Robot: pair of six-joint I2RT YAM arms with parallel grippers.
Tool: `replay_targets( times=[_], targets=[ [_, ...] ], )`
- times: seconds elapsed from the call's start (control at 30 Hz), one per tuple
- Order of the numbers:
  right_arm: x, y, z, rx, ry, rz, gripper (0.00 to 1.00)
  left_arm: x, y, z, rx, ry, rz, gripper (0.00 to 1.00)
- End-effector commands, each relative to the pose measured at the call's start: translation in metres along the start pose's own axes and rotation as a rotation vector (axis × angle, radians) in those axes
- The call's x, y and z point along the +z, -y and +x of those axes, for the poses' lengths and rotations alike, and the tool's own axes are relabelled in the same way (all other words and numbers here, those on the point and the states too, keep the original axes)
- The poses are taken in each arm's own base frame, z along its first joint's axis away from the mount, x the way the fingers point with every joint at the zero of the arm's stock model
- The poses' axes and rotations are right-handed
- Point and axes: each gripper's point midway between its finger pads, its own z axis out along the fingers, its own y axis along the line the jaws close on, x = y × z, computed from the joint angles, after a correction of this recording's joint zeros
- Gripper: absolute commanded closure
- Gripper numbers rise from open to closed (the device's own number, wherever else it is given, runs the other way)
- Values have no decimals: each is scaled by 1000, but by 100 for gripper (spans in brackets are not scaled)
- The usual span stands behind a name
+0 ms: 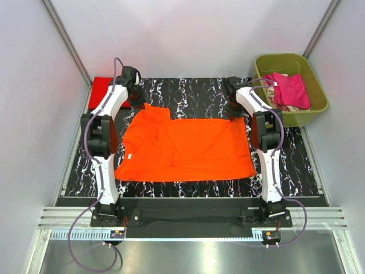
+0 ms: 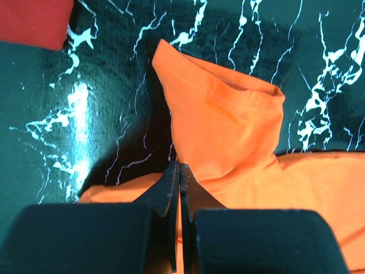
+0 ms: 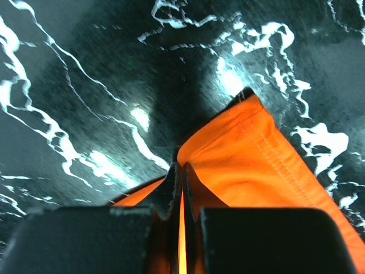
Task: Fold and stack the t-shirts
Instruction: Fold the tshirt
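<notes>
**Top external view.** We see the orange t-shirt (image 1: 185, 149) spread flat across the middle of the bench (image 1: 194, 91), its collar toward the left edge. The left gripper (image 1: 140, 100) sits at the shirt's far-left corner and the right gripper (image 1: 234, 112) at its far-right corner. A red folded cloth (image 1: 101, 90) lies in the far-left corner of the bench. Off the right edge, a green bin (image 1: 319, 100) holds pink garments (image 1: 291, 90).

**Left wrist view.** The left gripper (image 2: 179, 171) has its jaws pressed together on the fabric at the base of the sleeve (image 2: 228, 125), which stands up in a peak. The red folded cloth (image 2: 34, 20) shows beyond it.

**Right wrist view.** The right gripper (image 3: 181, 171) has its jaws pinched on the stitched hem corner (image 3: 256, 154), which is raised off the marbled surface.

**Step in hand.** We judge this to be the start of the first fold, with both far corners seized. The next move calls for lifting the two corners together and carrying the far edge over toward the near edge. The arms should keep level and evenly spaced, so that the cloth lands square without dragging the lower layer.
</notes>
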Motion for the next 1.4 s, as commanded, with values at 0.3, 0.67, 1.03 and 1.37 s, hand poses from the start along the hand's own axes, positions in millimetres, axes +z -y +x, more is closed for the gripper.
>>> replay_targets(
  times=[0.3, 0.67, 1.03, 1.37],
  targets=[
    [-55, 8, 1, -69, 12, -126, 100, -71, 2, -7, 37, 124, 0, 100],
    [-69, 29, 14, -76, 24, -148, 100, -96, -6, 14, 34, 139, -10, 100],
    [-90, 46, 36, -45, 3, -195, 100, -112, -24, 53, 22, 117, -50, 100],
    [-87, 63, 64, -63, -18, -202, 100, -122, -45, 91, 2, 105, -108, 100]
  ],
)
